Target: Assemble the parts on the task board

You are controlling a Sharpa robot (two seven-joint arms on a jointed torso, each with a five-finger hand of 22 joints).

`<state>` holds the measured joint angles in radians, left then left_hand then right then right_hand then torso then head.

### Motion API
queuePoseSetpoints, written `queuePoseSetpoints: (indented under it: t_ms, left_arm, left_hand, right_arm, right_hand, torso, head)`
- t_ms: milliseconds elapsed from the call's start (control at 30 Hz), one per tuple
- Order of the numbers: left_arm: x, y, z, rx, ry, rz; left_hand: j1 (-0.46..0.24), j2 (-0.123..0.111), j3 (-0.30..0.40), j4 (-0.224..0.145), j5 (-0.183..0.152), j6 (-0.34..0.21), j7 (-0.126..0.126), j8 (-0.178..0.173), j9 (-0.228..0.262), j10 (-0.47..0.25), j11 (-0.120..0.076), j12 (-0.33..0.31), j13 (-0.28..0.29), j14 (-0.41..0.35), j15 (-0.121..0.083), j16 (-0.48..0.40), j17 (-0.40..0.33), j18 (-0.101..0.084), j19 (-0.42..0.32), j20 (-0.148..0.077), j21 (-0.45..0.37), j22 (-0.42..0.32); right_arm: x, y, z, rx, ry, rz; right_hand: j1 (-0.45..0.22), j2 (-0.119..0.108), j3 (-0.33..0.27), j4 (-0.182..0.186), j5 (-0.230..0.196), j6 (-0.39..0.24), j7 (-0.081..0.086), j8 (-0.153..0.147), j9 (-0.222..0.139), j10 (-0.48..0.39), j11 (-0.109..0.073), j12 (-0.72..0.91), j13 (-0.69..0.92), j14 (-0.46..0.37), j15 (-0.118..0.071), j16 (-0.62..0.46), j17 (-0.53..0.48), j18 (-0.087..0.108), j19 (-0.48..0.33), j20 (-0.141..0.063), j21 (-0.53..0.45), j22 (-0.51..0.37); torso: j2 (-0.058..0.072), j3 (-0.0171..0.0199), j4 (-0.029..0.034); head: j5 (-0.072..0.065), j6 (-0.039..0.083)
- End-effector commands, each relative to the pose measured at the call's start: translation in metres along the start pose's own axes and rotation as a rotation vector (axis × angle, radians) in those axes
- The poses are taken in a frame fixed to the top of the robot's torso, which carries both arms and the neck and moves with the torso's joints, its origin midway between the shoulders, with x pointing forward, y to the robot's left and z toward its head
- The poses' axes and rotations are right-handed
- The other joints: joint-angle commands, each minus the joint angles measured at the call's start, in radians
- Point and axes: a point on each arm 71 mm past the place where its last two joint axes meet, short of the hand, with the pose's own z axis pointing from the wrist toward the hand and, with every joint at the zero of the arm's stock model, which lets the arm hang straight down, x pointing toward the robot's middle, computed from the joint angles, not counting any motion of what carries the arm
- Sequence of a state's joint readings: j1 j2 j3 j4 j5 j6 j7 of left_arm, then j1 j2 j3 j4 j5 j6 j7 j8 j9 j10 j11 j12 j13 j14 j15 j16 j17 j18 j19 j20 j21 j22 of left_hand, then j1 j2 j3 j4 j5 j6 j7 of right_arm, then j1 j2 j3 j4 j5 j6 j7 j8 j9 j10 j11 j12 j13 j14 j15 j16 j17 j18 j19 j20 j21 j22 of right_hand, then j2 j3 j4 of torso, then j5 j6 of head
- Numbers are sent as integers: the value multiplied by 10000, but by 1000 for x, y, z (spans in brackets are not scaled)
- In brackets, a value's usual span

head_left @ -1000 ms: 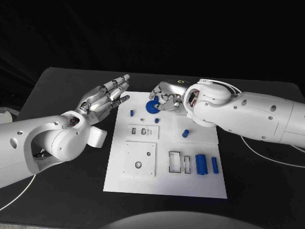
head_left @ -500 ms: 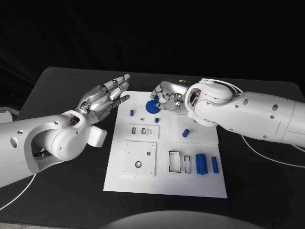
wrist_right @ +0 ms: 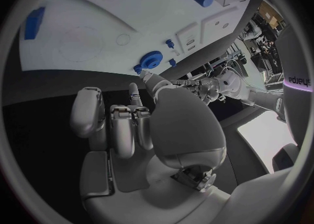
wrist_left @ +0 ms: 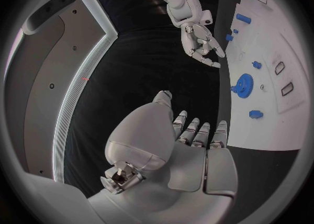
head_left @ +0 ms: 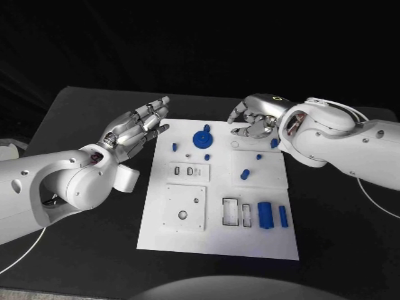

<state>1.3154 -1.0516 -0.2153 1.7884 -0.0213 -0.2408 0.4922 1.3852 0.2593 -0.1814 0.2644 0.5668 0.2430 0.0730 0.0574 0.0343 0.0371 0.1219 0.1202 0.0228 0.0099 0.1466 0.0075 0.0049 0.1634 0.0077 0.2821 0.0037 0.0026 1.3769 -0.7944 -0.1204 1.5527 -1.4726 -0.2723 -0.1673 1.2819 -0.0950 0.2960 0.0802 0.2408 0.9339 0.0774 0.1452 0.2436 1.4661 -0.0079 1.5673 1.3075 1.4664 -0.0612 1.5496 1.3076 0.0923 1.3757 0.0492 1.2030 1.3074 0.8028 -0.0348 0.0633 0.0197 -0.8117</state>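
Note:
The white task board [head_left: 220,244] lies in the middle of the black table. A blue gear [head_left: 202,139] sits free on its far part, also seen as the gear [wrist_left: 246,84] and the gear [wrist_right: 151,58]. My right hand [head_left: 252,120] hovers over the board's far right corner, to the right of the gear, loosely curved and holding nothing. A small blue piece [head_left: 274,143] lies just beside it. My left hand [head_left: 137,127] is raised off the board's far left corner, fingers spread, empty. From the left wrist, the right hand [wrist_left: 199,38] hangs with fingers apart.
Small blue pegs [head_left: 174,147] [head_left: 206,157] [head_left: 244,174] dot the board's far half. Two blue cylinders [head_left: 264,215] [head_left: 282,216] lie at its near right beside rectangular slots [head_left: 229,211]. A raised white plate [head_left: 183,208] with holes sits near left.
My right hand has pulled away from the blue gear and moved to the right; the gear stays on the board. The left hand has not moved.

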Motion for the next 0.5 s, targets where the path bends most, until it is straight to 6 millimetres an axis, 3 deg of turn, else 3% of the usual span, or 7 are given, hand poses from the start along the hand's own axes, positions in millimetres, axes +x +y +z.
queuePoseSetpoints:
  t_ms: [33,367,500]
  left_arm:
    - [2,-1,0,92,166,-82]
    - [3,0,2,58,261,-115]
    - [4,0,2,66,292,-128]
  left_hand:
    - [104,-25,56,3,69,17,45,68,16,0,36,60,11,-3,68,58,12,180,-5,57,18,16]
    - [117,-31,67,-10,78,1,31,67,13,9,52,75,13,9,117,73,17,179,0,62,21,18]
    - [128,-33,77,-22,84,-5,20,66,12,24,75,108,20,14,145,81,20,177,1,65,21,18]
  right_arm:
    - [-3,-7,-10,117,-154,-283]
    - [-1,-38,-36,741,-107,-371]
    - [4,-50,-43,985,-124,-377]
  right_hand:
    - [-144,-15,-179,70,-233,90,-1,99,52,1047,-35,35,2633,1044,-60,212,2632,-178,302,-26,503,1031]
    - [-156,-17,-360,158,-350,17,-54,131,94,1047,-73,35,2633,1044,-103,212,2632,-240,490,-68,809,1221]
    - [-167,-26,-477,245,-478,-232,-67,31,55,1047,-97,35,2633,1031,-132,167,2599,-249,529,-96,858,1271]
  torso:
    - [5,23,-31]
    - [-13,12,4]
    - [-12,9,-8]
  head:
    - [77,18]
    - [-134,24]
    - [-105,56]
